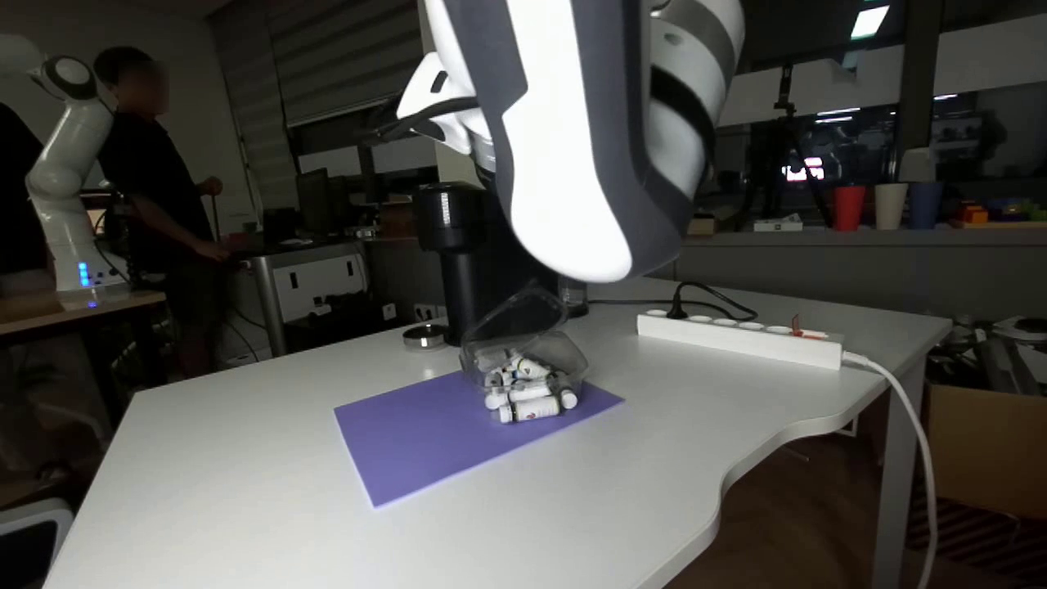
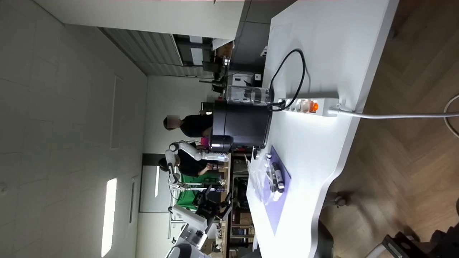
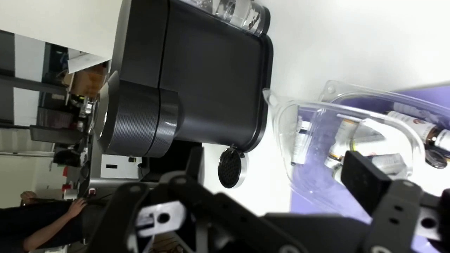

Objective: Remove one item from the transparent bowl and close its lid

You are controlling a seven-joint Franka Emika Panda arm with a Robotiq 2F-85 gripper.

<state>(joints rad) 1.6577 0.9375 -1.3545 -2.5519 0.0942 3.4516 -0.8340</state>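
Gripper (image 3: 277, 168) in the air, higher than the tabletop (image 1: 278, 474), its fingers (image 3: 365, 181) spread wide apart. Transparent bowl (image 1: 566, 350) lower than the gripper and off to one side of it, sitting on a purple mat (image 1: 425, 433). In an exterior view that stands on its side, a gap shows between gripper and bowl. In the wrist view, one finger crosses in front of the bowl.

Inside the bowl, below fingertip height: several small white-labelled bottles (image 1: 536, 407), jumbled, some lying across others. Exact count cannot be told through the glare and clear plastic. Lid (image 1: 519, 315) raised and tilted up from the bowl, not yet closed.

Black machine (image 3: 218, 80) beyond the fingers, close by the bowl. Round disc (image 3: 230, 168), dark face and shiny rim, on the tabletop just beside the machine; seen from the wrist, it falls between the two fingers, farther off. Clear cylinder (image 3: 242, 15) at the machine's side, farther from the gripper than the disc. White power strip (image 1: 736, 337), black plug (image 1: 676, 309) in it, well apart from the gripper, past the machine.
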